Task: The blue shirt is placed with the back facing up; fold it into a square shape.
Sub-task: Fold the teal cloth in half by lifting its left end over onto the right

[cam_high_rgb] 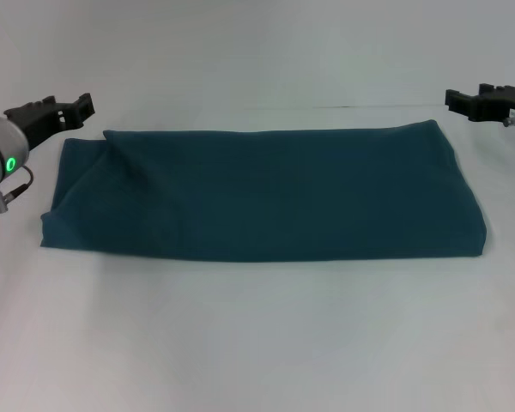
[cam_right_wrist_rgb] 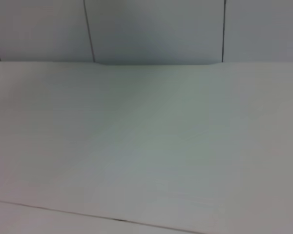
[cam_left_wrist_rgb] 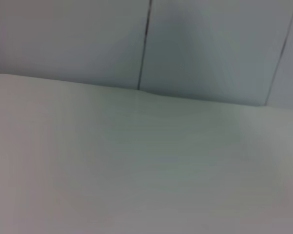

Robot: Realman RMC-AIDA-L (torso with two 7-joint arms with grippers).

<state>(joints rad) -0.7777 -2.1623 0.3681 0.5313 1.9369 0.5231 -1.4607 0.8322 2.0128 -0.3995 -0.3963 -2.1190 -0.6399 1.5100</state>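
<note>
Smooth white table [cam_high_rgb: 257, 343], soft blue shirt [cam_high_rgb: 266, 193] folded oblong

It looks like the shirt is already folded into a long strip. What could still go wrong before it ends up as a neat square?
The blue shirt is still far wider than deep, so at least one more fold is likely. Its left end is rumpled, with an uneven layer near the corner, which could leave a crooked edge. The left tool and right tool both sit off the cloth at its far corners; if they grab unevenly, the soft knit may skew or drag across the table.
</note>
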